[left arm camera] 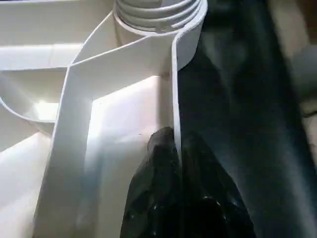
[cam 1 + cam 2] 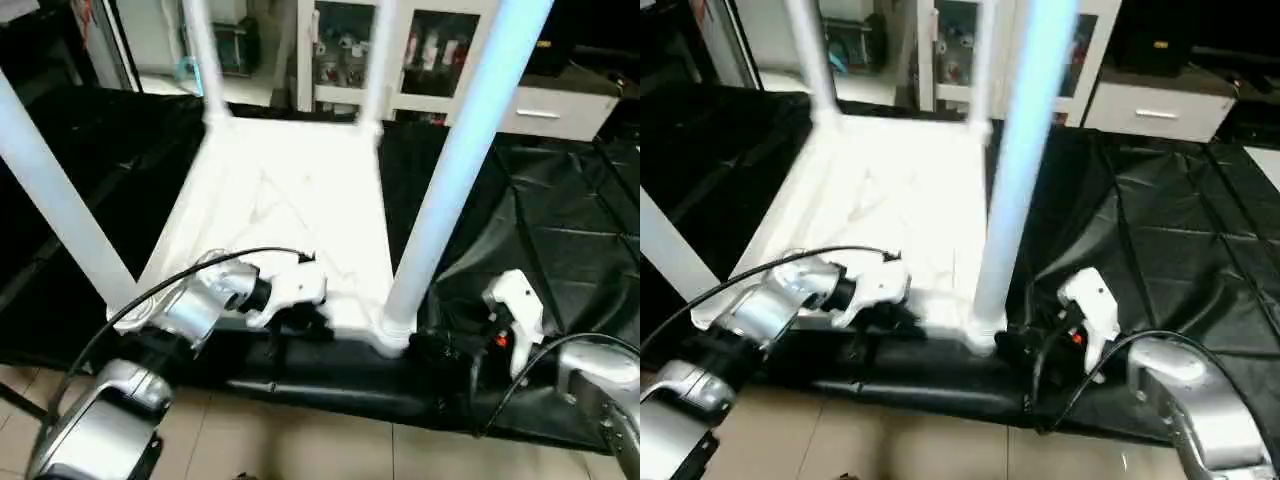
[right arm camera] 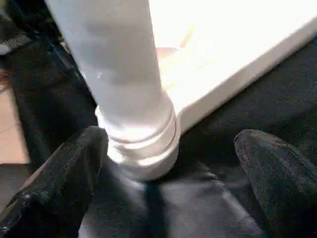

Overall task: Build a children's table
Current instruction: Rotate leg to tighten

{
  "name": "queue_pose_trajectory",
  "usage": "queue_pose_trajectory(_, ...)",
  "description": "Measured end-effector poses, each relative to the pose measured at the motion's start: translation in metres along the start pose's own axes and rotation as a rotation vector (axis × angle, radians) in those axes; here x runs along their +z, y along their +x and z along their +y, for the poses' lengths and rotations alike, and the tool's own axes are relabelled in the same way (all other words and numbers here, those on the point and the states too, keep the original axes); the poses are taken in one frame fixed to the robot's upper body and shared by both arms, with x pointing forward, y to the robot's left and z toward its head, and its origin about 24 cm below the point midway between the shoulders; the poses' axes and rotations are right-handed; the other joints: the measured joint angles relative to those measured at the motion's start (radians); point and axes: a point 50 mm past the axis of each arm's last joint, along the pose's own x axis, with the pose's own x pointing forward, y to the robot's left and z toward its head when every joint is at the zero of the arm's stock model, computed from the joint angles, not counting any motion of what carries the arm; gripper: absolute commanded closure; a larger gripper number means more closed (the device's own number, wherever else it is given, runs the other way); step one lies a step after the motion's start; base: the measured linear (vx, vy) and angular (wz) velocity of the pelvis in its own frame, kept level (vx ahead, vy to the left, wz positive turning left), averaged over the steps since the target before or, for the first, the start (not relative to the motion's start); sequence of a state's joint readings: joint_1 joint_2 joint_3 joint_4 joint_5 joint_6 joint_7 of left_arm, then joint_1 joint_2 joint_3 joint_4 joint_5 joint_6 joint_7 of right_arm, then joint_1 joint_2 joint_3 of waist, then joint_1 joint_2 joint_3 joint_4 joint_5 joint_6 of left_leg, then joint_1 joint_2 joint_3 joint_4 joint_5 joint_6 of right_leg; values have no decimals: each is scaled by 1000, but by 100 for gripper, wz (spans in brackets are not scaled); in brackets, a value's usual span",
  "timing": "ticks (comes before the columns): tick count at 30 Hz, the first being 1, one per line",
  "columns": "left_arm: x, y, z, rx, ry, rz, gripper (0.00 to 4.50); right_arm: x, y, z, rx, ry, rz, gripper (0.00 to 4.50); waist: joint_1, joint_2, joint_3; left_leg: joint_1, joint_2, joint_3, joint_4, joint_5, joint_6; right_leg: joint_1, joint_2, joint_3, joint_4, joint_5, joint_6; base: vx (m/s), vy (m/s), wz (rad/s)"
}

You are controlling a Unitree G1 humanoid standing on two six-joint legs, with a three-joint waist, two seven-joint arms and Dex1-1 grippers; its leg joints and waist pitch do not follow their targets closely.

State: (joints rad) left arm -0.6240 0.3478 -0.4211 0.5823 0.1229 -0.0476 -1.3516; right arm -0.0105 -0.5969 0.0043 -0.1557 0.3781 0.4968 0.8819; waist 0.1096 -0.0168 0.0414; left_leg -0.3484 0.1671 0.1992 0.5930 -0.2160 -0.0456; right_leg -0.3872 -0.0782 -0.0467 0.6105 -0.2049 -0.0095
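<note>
From my head, the upturned tabletop point(image 2: 290, 200) lies on the black-covered table point(image 2: 560, 230) with all four legs point(image 2: 460, 160) standing in its corner sockets, my left hand point(image 2: 290, 318) at its near edge and my right hand point(image 2: 465, 350) just beside the near right leg's base. My left wrist shows both fingers point(image 1: 158, 188) pinched narrow onto the tabletop's thin rim wall near a threaded socket point(image 1: 158, 15). My right wrist shows my fingers point(image 3: 64, 173) spread wide either side of the leg's collar point(image 3: 141, 144), touching nothing, so I judge assembly nearly finished: next I should close on that leg to check its seating while the left steadies.
</note>
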Motion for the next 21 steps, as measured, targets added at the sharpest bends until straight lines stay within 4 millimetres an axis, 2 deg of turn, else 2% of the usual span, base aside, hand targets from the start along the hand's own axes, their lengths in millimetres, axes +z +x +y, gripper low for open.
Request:
queue_pose_trajectory(7, 1, 0, -4, -18, 22, 2, 441, 4, 1, -1, 64, -18, 17, 0, -1, -5, 0, 0, 0, 1, 0, 0, 0, 1, 0, 1, 0, -1, 1, 0, 0, 0)
queue_pose_trajectory(11, 3, 2, -5, -21, 35, 3, 441, 9, 10, 2, 142, -41, 15, 0, 6, -7, 0, 0, 0, 1, 0, 1, 1, 0, 0, 0, 0, -2, 2, 0, 0, 0)
queue_pose_trajectory(16, 3, 2, -4, -15, 36, 8, 441, 12, 29, -3, 252, -98, 62, 0, 3, -10, 0, -1, 0, 2, 1, 1, 2, 0, -1, 0, 1, -1, 2, 0, 0, 0)
queue_pose_trajectory(21, 6, 4, -4, -20, 45, 10, 441, 9, 38, -4, 280, -131, 96, 0, 7, -12, 0, -2, 0, 2, 1, 2, 4, 1, -2, 1, 1, -2, 2, 0, 0, 0)
